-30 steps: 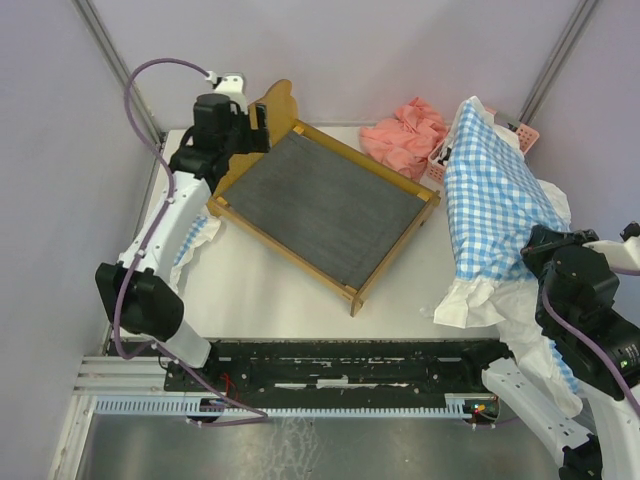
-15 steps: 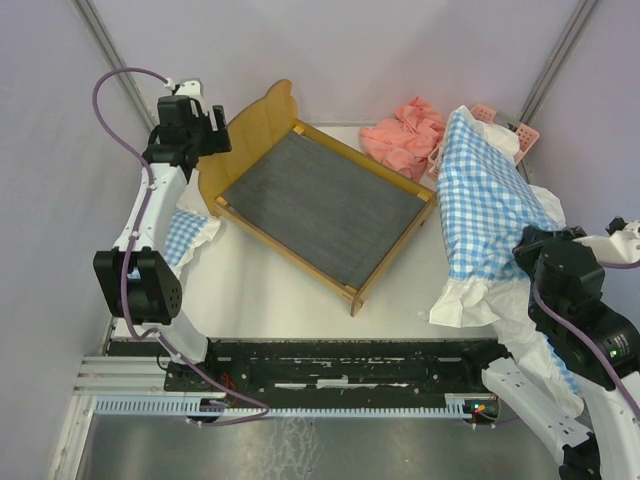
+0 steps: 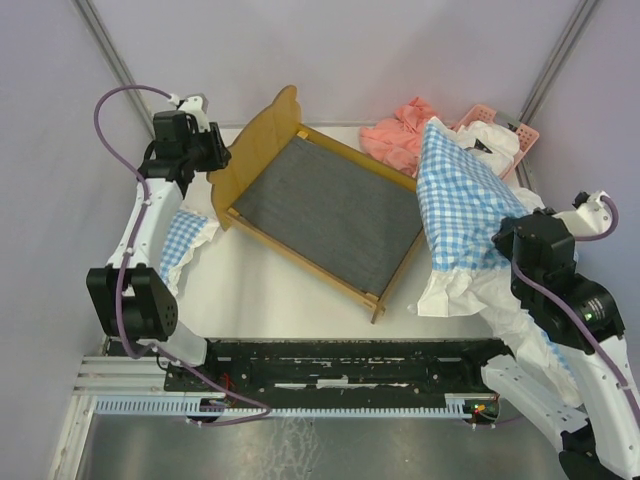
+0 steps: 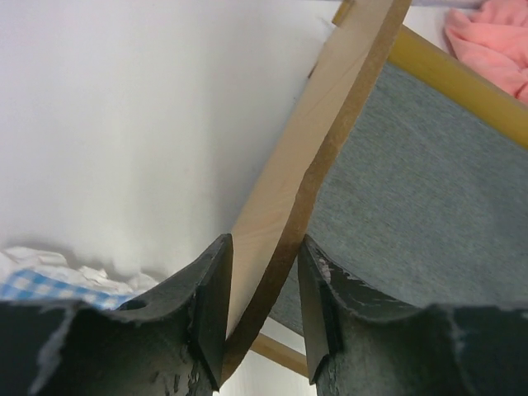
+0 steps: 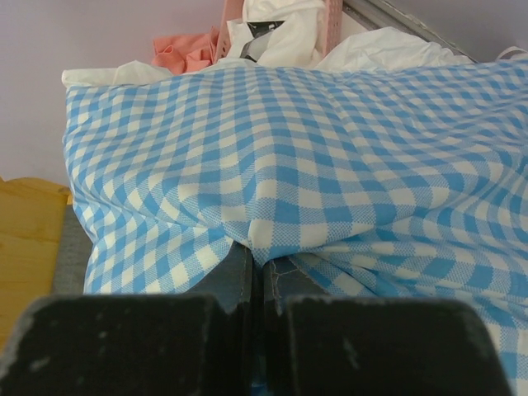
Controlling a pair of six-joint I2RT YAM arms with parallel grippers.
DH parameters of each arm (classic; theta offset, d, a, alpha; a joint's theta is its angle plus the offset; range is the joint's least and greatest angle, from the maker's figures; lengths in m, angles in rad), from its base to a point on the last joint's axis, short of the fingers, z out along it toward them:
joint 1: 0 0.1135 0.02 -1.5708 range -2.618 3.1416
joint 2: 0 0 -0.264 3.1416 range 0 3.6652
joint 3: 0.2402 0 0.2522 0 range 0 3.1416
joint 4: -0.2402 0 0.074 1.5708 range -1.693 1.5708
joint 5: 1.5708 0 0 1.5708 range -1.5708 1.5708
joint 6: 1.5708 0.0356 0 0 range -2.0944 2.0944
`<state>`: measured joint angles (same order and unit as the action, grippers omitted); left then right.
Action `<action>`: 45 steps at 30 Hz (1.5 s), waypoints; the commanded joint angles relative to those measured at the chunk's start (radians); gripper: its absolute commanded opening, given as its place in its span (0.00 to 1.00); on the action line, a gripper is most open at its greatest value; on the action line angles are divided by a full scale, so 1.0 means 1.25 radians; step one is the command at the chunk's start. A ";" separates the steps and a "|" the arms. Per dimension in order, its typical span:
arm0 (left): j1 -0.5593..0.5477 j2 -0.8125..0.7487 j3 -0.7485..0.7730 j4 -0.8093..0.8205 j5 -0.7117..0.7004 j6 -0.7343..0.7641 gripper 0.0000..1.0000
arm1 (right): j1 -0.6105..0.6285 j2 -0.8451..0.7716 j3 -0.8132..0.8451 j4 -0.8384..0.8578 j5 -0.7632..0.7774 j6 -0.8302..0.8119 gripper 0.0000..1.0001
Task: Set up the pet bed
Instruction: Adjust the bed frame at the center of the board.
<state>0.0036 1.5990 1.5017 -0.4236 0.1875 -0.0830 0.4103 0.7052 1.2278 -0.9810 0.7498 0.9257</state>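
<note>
Pet bed [image 3: 320, 215] sits on the white table [image 3: 290, 300], centre-left and skewed diagonally. Its headboard [image 3: 255, 145] is at the far left, the foot end points near-right. Grey base bare, nothing lying flat on it. Headboard leans outward, away from the base.

Left gripper [image 3: 213, 160] is at the headboard's outer edge. In the wrist view the left gripper [image 4: 264, 313] straddles the board, one finger on each face, and the fingers [image 4: 213, 305] are still closing, so it is not yet clamped on the headboard. Grey base is to the right of the board, white table to the left.

Right gripper [image 5: 262, 280] is closed, jaws together with a fold of the checked cushion [image 5: 272, 140] pinched between them. From the top view the checked cushion [image 3: 460, 195] is lifted off the table, hanging at the bed's right end and overlapping the far-right corner of the frame. Its white frill [image 3: 450, 295] droops down near the foot rail.

Pink cloth [image 3: 400, 135] is bunched behind the bed, just beside the cushion. Pink basket [image 3: 505, 125] stands at the far right with white fabric in it. A second small checked pillow [image 3: 185, 240] lies on the table's left edge, under the left arm.
</note>
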 commanded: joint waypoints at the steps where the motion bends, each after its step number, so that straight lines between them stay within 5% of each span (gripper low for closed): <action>1: -0.031 -0.087 -0.080 -0.012 0.064 -0.095 0.29 | -0.002 0.029 0.025 0.115 -0.003 -0.042 0.02; 9: -0.088 -0.208 -0.205 0.023 -0.077 -0.178 0.03 | -0.002 0.107 0.044 0.182 -0.082 -0.076 0.02; 15: -0.239 -0.305 -0.316 0.113 -0.206 -0.283 0.03 | -0.003 0.189 0.082 0.234 -0.143 -0.033 0.02; 24: -0.282 -0.365 -0.381 0.139 -0.231 -0.388 0.03 | 0.048 0.315 0.114 0.356 -0.122 0.010 0.02; 36: -0.284 -0.438 -0.448 0.175 -0.118 -0.436 0.13 | 0.262 0.531 0.097 0.549 -0.098 0.003 0.02; 45: -0.283 -0.478 -0.443 0.135 -0.102 -0.363 0.39 | 0.338 0.627 0.086 0.653 -0.113 -0.044 0.02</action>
<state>-0.3378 1.0451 0.9421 -0.2382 -0.0170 -0.5335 0.8234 1.4765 1.3178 -0.3313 0.6174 0.8761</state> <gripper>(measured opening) 0.354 0.045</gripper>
